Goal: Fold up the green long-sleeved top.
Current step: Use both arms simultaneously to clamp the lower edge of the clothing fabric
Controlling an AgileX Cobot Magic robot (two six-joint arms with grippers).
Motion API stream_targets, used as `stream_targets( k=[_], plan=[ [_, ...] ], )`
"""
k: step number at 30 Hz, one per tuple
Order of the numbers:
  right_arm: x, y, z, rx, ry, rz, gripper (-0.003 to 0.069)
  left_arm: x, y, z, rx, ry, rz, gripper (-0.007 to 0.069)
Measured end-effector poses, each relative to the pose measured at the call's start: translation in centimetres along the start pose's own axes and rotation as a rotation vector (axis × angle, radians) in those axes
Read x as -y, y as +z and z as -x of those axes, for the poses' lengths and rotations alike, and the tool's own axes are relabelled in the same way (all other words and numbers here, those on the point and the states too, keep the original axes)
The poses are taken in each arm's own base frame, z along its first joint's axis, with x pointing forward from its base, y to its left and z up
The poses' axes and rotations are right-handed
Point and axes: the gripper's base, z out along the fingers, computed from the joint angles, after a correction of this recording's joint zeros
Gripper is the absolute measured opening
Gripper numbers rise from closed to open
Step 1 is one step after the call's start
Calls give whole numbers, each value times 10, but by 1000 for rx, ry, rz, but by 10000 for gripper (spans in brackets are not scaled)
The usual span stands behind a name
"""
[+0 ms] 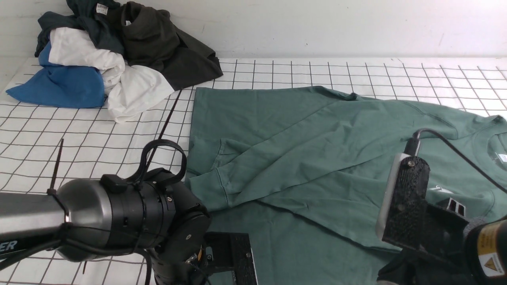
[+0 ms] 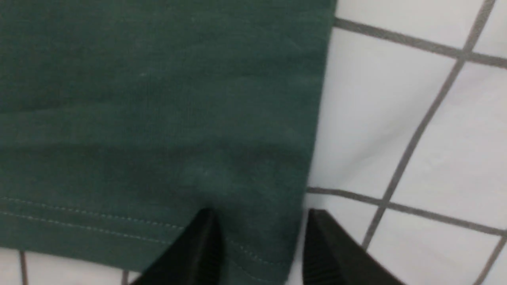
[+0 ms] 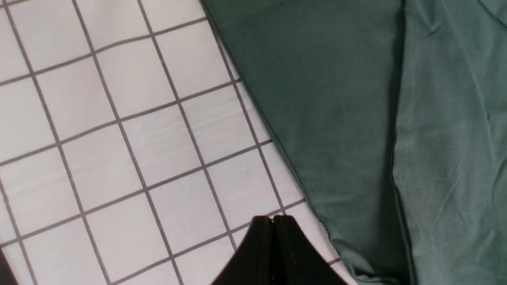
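Partly within left tool (image 2: 261, 215) — hem (image 2: 158, 118) corner

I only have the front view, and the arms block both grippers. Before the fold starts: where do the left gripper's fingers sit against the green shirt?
Observer: In the left wrist view, the left gripper straddles a hemmed corner of the green shirt. One finger is over the fabric, the other over the checked cloth just past the edge.
Operator: Is the corner pinched?
Observer: Not that I can see. The jaws stand apart, with the shirt's edge in the gap.
Operator: And the right gripper?
Observer: The right gripper is shut and empty, over the checked cloth beside the shirt's edge.
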Motion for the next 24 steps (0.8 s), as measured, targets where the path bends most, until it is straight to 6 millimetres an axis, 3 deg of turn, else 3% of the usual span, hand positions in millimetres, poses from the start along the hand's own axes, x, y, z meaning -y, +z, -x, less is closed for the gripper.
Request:
stream_targets(
  k=[3, 6, 14, 18, 19, 22, 24],
  plan=[
    [3, 0, -1, -16, -3, -37, -14, -2, -2, 1, 9, -45, 19, 67],
    [7, 0, -3, -37, 11, -79, -14, -3, -14, -1, 33, -73, 47, 8],
    [18, -2, -15, -154, 6, -172, -14, -11, -63, -23, 147, -143, 149, 2],
    [35, 16, -41, -285, 87, -187, -14, -23, -79, -42, 178, -226, 189, 2],
    [40, 28, -58, -354, 138, -175, -14, -26, -81, -48, 175, -255, 195, 2],
    [51, 47, -84, -442, 233, -155, -4, -29, -83, -53, 175, -278, 199, 2],
    [57, 55, -91, -456, 260, -153, 21, -29, -83, -54, 179, -287, 192, 2]
  ],
)
